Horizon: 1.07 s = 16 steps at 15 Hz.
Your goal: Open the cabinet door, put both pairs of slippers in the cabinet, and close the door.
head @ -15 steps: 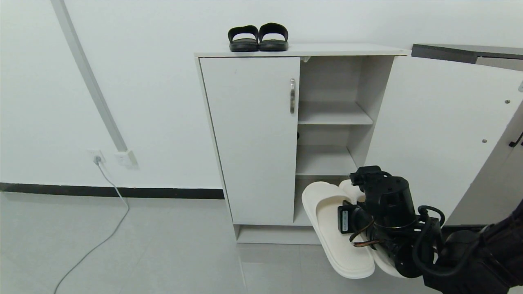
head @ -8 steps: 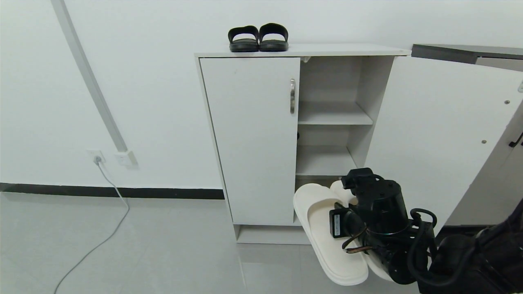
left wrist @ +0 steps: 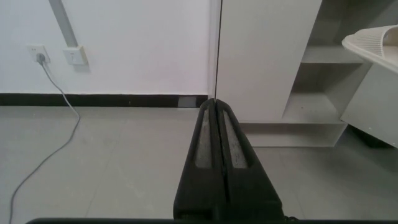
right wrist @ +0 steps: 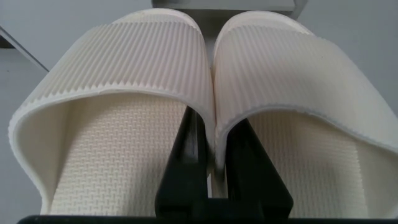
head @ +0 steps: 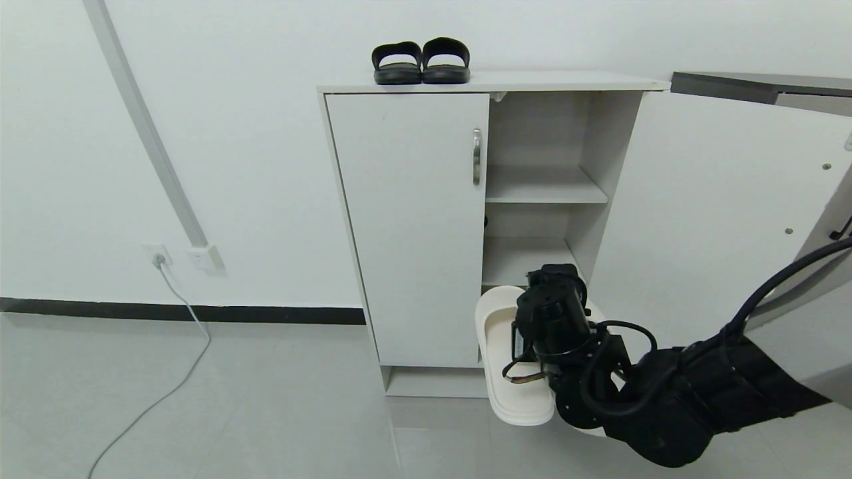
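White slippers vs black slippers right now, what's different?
Colour: the white slippers are cream-white, the black slippers black. Place: black slippers sit on the cabinet top; white slippers are held before its lowest opening. State: white slippers are pinched by the right hand; black slippers are free. Both pairs lie side by side.

Pair of cream foam slippers (right wrist: 118, 87) side by side, inner edges touching. Ribbed straps up top, diamond-textured footbeds below. Black jaws clamp both inner side walls together, one jaw inside each slipper, running in under the straps. Grey floor (right wrist: 367, 25) behind. White panel edge (right wrist: 224, 5) just past toes.
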Tool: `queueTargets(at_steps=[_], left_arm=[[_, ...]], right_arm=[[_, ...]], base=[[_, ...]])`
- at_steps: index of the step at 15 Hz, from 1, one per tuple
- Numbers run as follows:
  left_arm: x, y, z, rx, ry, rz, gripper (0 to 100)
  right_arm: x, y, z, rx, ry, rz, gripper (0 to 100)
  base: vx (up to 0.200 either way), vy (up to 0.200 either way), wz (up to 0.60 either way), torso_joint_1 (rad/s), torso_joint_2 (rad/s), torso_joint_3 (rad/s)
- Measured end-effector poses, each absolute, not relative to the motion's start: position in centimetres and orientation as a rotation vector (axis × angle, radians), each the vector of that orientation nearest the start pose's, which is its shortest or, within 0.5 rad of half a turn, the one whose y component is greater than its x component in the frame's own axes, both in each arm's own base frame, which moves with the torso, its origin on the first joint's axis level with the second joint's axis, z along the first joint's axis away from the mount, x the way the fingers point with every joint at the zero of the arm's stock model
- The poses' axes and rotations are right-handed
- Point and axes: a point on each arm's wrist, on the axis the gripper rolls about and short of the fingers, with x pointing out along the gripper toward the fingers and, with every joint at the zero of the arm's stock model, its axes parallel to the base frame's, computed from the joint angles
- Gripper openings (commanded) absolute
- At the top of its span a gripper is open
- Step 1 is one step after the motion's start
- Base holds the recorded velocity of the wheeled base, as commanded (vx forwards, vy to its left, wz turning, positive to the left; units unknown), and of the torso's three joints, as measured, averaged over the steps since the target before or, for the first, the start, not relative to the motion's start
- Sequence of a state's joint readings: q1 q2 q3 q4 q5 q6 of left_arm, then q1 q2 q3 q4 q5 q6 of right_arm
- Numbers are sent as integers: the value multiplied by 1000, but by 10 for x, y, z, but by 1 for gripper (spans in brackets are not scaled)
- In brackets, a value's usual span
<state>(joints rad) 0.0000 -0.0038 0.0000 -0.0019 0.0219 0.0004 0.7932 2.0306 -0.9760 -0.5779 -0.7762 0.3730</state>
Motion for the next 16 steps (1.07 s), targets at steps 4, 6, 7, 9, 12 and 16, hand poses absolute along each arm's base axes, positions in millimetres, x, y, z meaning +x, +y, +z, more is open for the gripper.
queueTargets(at_steps=[4, 6, 7, 9, 12, 16], left_arm=[[-23, 0, 76, 4, -5, 18, 0], [-23, 0, 76, 4, -6, 18, 0], [-23, 0, 76, 4, -6, 18, 0], [-23, 0, 76, 4, -5, 18, 0], [-23, 0, 75, 4, -4, 18, 0], [-23, 0, 76, 4, -5, 18, 0]], right_arm=[[275, 253, 106, 27, 340, -56, 0], [276, 253, 104, 23, 342, -56, 0], [276, 254, 104, 24, 341, -54, 0], [276, 253, 104, 23, 342, -58, 0], [274, 253, 102, 19, 346, -54, 0], [270, 254, 99, 22, 331, -37, 0]], base=[[200, 0, 0, 1, 4, 2], [200, 0, 0, 5, 0, 2], [200, 0, 0, 7, 2, 2], [100, 0, 0, 1, 1, -1], [0, 0, 0, 0, 0, 0], [0, -50, 0, -1, -1, 1]])
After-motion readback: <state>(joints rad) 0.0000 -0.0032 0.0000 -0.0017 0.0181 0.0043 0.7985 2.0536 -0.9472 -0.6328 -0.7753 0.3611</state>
